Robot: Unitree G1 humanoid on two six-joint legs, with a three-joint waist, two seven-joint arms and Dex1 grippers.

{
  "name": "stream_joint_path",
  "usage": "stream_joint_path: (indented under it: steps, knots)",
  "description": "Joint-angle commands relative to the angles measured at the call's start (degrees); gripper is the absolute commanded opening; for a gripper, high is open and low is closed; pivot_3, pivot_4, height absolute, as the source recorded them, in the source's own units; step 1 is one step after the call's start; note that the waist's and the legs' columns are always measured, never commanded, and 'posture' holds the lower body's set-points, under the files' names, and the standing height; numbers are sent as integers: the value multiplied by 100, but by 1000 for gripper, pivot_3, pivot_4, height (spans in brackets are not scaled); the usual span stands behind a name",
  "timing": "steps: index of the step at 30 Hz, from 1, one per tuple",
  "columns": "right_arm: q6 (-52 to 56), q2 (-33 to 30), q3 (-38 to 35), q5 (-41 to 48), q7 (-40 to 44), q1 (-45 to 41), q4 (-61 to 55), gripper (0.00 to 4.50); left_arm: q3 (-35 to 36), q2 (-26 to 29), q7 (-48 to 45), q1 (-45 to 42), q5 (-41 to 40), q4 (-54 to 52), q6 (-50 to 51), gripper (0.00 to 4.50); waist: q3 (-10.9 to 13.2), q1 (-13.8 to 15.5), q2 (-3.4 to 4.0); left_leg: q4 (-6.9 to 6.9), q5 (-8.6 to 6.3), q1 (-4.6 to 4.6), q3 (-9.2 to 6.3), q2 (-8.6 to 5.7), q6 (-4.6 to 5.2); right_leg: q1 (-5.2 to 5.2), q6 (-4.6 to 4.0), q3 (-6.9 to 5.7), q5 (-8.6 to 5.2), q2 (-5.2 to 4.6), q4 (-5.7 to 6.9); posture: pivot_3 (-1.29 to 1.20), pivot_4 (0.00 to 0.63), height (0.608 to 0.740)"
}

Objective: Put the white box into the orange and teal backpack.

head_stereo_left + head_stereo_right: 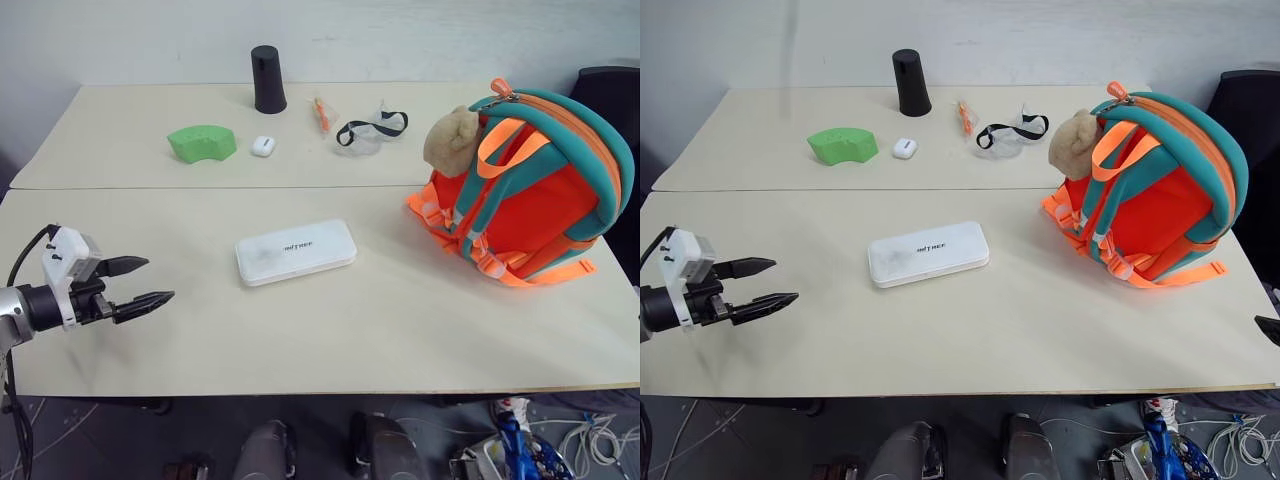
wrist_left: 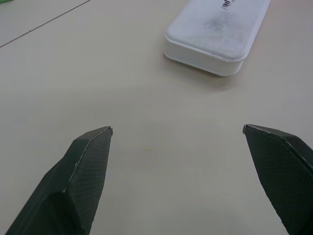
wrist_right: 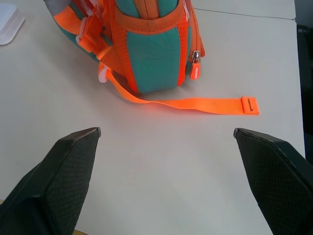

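The white box lies flat near the middle of the counter, dark lettering up, touched by nothing. At the far left, the left gripper hovers over the counter's edge with its jaws wide apart and empty, pointing toward the box. Farther back sit a green block, a tiny white case, a black cylinder and goggles. On the right stands the orange and teal backpack, a tan plush toy on it. The right gripper faces the backpack's base, jaws spread wide, holding nothing.
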Motion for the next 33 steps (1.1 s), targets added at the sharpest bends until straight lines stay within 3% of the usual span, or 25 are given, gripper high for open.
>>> stream_joint_path:
  steps: [1,2,4,7,14,16,19,26,33]
  knots:
    - [-72,54,-126,80,61,18,-211,4472,109,86,44,-112,-13,-50,-58,4500,0,0,0,0,0,0,0,0,0,0,0,0,0,0,0,0,150,740]
    - [-32,69,-100,134,103,29,-346,4472,97,80,55,-129,-14,-51,-60,4500,0,0,0,0,0,0,0,0,0,0,0,1,0,0,0,0,150,740]
    - [65,104,-24,261,165,23,-650,4067,40,61,78,-191,3,-49,-85,4500,0,-3,0,0,0,0,0,0,0,0,0,1,0,0,1,0,150,740]
    - [402,271,277,692,125,-44,-1528,3174,-158,28,112,-266,97,-140,-156,3893,0,-8,0,-1,0,7,1,2,1,4,0,2,0,1,5,0,150,740]
    - [488,746,2133,930,-472,-609,-3272,833,-745,-264,454,-476,462,-195,-431,1756,0,1,-1,-4,-3,11,1,3,-7,5,-1,5,-1,0,7,0,150,740]
    - [392,870,3067,675,-705,-1183,-3467,129,-1047,-479,634,-756,644,-115,-539,1067,-1,1,-3,-4,-2,10,1,1,-11,4,-1,5,0,-1,7,0,150,740]
    - [293,1009,4059,302,-919,-2009,-3372,0,-1390,-689,752,-1068,797,-104,-534,81,-1,6,-4,0,2,8,1,-2,-14,3,-1,2,0,0,10,0,150,740]
    - [-103,1799,5894,-1285,-1907,-3955,-2210,0,-2024,-1094,1202,-1651,1347,267,-544,32,-2,-22,-7,8,15,3,16,-5,6,-6,0,-5,0,10,18,0,150,740]
    - [-679,2869,6691,-2570,-2919,-5210,-570,0,-2280,-1257,1241,-1814,1562,421,-697,32,-2,-46,-9,15,22,2,31,-1,7,-17,0,-15,0,14,35,0,150,740]
